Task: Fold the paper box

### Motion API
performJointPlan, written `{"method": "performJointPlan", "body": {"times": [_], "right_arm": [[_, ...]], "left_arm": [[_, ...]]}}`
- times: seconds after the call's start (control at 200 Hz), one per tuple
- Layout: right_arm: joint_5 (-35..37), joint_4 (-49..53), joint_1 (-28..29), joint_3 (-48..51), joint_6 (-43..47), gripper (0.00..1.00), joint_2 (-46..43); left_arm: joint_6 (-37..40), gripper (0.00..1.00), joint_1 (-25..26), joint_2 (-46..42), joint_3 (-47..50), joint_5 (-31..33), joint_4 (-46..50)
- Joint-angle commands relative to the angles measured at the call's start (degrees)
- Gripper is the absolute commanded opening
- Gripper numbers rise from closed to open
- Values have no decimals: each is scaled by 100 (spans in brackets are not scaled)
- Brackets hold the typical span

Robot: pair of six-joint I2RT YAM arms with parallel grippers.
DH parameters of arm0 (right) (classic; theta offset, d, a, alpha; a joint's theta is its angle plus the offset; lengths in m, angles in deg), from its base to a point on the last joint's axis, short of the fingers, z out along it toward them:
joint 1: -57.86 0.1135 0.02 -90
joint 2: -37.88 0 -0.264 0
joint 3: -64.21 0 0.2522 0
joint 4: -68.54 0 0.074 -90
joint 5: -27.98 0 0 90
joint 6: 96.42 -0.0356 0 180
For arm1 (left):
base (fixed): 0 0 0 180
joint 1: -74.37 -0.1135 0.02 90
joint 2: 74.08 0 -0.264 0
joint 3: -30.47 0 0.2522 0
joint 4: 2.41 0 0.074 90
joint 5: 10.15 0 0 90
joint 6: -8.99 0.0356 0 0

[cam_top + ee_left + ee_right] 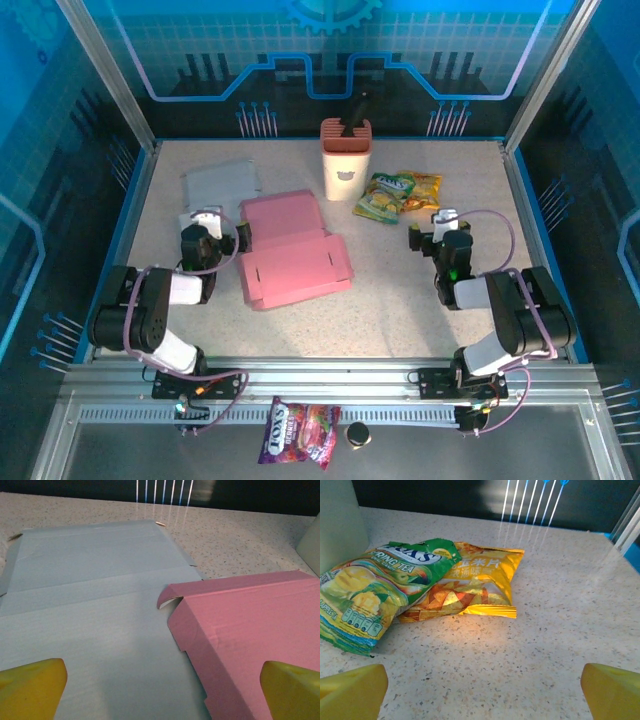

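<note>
A pink paper box (292,258) lies unfolded and flat on the speckled table, left of centre. A grey flattened box (222,184) lies behind it to the left, and the pink box's edge overlaps it. My left gripper (216,228) hovers open at the pink box's left edge. In the left wrist view its yellow fingertips (31,686) stand wide apart over the grey sheet (90,620) and the pink box (250,630). Nothing is between them at the left gripper (162,695). My right gripper (440,228) is open over bare table, and the right gripper (482,695) holds nothing.
A pink-topped white holder (346,160) stands at the back centre. A green snack bag (375,590) and a yellow one (475,587) lie just ahead of the right gripper. A candy bag (300,432) lies outside the table on the near rail.
</note>
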Motion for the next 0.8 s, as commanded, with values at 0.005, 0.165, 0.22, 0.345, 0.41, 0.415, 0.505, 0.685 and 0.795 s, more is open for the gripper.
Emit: {"method": "performJointPlan", "body": {"times": [0.005, 0.165, 0.22, 0.345, 0.41, 0.415, 0.505, 0.685, 0.795], "right_arm": [[1082, -257, 628, 90, 603, 100, -726], [2461, 3614, 1209, -1743, -1328, 100, -2515], [1958, 5836, 962, -2535, -2945, 100, -2876], [-845, 6829, -170, -3140, -4255, 100, -2663], [-414, 8265, 344, -4087, -4117, 100, -2198], [-347, 8346, 415, -4145, -4091, 100, -2159], [35, 9288, 1223, -4624, -3868, 100, -1793], [-938, 9135, 2092, -4121, -4023, 89, -1685], [-1833, 8711, 2296, -3926, -4010, 84, -1379]], "left_arm": [[436, 99, 446, -931, -313, 597, 1046], [-1729, 99, 750, -2167, -1926, 1842, 4643], [-3168, 99, 595, -2286, -2328, 2471, 5737], [-4261, 99, -417, -1994, -2348, -235, 5731], [-4167, 99, -253, -1563, -2856, -718, 6584], [-4149, 99, -235, -1527, -2887, -749, 6643], [-3651, 99, 157, -1219, -3271, -611, 7730], [-2558, 95, 197, -887, -3359, -838, 8667], [-2060, 88, 197, -424, -3636, -1105, 8788]]}}
